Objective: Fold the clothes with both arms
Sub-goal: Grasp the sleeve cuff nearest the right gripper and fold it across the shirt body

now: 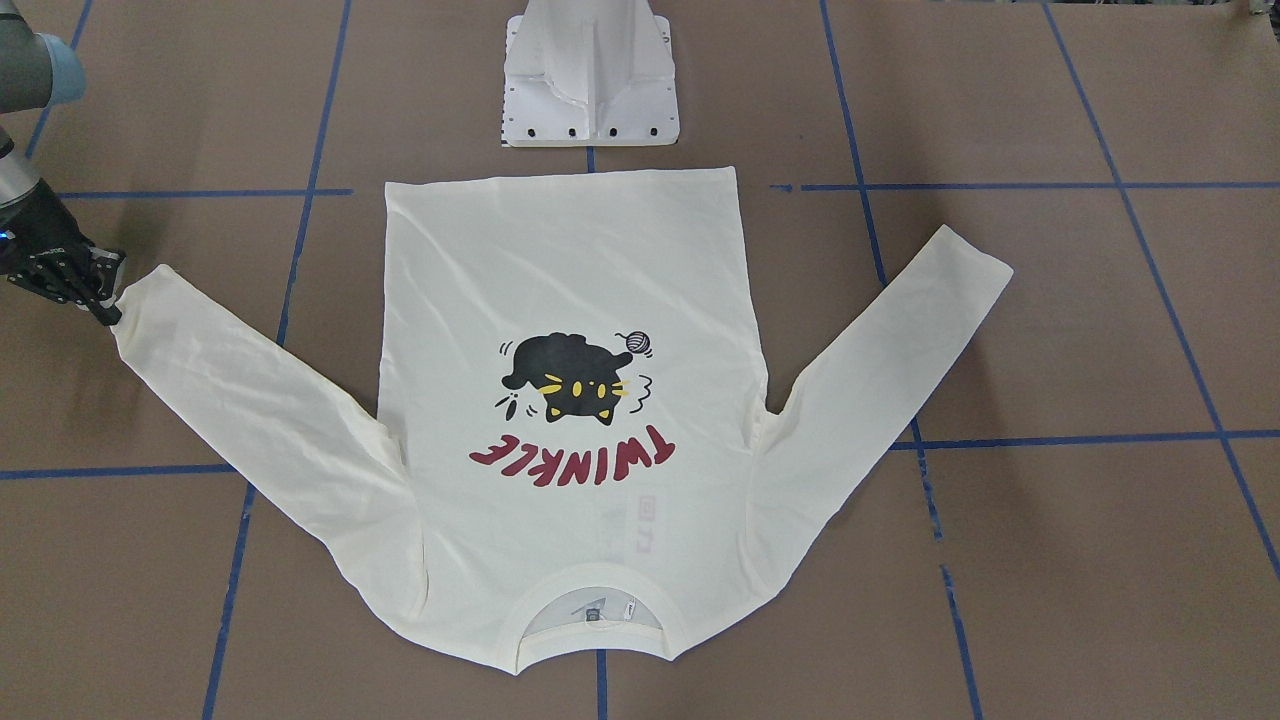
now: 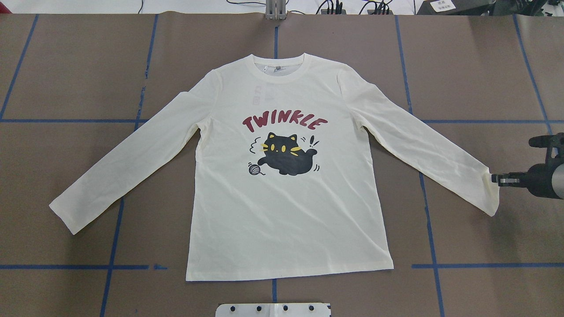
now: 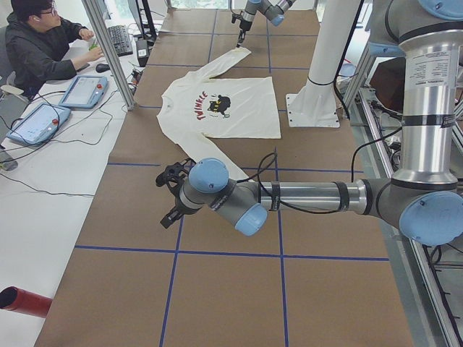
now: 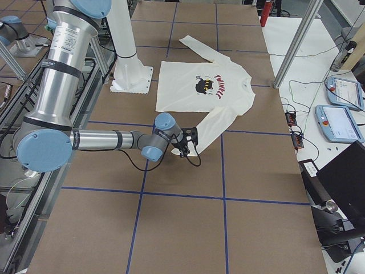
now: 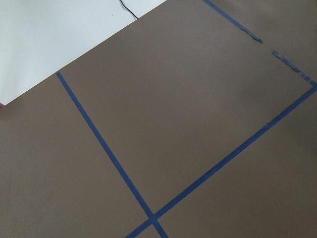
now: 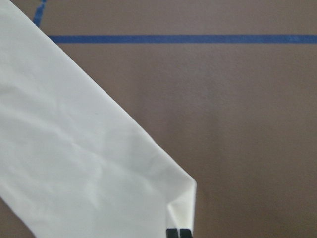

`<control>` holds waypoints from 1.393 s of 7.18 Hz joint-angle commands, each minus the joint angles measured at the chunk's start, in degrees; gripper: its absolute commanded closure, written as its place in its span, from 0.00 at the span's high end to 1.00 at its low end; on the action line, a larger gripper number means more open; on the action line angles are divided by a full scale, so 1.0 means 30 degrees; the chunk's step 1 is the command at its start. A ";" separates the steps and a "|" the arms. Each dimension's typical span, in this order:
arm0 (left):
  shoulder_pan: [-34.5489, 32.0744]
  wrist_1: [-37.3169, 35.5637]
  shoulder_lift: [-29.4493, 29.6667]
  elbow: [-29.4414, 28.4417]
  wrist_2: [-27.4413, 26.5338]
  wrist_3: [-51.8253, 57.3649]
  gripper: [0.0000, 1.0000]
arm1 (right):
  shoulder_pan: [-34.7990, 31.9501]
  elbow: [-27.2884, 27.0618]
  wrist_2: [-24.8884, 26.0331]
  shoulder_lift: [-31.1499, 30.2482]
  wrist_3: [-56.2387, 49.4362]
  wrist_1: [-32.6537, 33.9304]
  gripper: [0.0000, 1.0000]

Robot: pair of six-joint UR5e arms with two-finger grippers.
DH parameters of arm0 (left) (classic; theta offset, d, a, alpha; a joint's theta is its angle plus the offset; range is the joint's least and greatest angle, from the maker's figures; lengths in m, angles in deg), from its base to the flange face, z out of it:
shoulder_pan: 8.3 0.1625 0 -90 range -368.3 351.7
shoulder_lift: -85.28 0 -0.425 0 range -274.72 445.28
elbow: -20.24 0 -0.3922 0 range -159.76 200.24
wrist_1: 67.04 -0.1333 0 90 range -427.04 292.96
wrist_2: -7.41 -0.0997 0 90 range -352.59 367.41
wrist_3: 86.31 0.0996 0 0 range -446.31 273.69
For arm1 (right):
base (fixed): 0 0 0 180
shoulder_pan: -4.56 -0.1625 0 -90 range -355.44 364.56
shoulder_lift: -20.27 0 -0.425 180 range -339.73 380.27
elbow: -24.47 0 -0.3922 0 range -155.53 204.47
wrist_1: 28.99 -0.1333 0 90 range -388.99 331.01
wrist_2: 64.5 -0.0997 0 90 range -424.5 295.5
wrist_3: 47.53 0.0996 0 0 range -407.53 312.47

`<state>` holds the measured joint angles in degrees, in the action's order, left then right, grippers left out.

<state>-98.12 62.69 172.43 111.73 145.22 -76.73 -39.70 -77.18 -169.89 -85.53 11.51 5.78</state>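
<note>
Reaching out low, the right tool [image 2: 496, 179] pinches the shirt [image 2: 286, 211] by its cuff; the left tool [image 3: 166, 196] is open and empty.

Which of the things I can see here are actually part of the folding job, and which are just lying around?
Part of the job:
cream TWINKLE T-shirt
right gripper, pinching one sleeve cuff
left gripper, clear of the shirt

Just lying about:
control pendants
keyboard
red cylinder
white pedestal, which stands by the shirt
</note>
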 commanded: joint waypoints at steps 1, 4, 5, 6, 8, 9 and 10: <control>0.0000 0.0000 0.0071 -0.0029 0.0000 -0.0029 1.00 | -0.0010 -0.3053 0.0468 0.4124 0.0179 0.8430 0.00; 0.0000 -0.0029 0.0101 -0.0088 0.0000 -0.0030 1.00 | 0.2121 -0.1579 0.4034 1.6237 0.4908 2.2903 0.00; 0.0000 0.0000 0.0101 -0.0117 0.0000 -0.0030 1.00 | 0.2477 0.0521 0.4364 2.0024 0.6144 2.4225 0.00; 0.0000 0.0000 0.0072 -0.0117 0.0000 -0.0030 1.00 | 0.2973 0.2920 0.5093 2.3223 0.6563 2.4239 0.00; 0.0000 0.0000 0.0013 -0.0176 0.0000 -0.0001 1.00 | 0.3561 1.0375 0.5538 2.9555 0.7994 2.2410 0.00; 0.0000 0.0000 -0.0016 -0.0205 0.0000 0.0000 1.00 | 0.4724 1.2793 0.7222 3.0279 0.8728 1.9580 0.00; 0.0000 0.0000 -0.0017 -0.0234 0.0000 0.0000 1.00 | 0.6041 1.3659 0.9124 3.0200 0.8706 1.8536 0.00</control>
<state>-98.12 62.69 172.42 111.13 145.22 -76.74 -25.83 -42.32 -148.53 3.04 36.57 67.08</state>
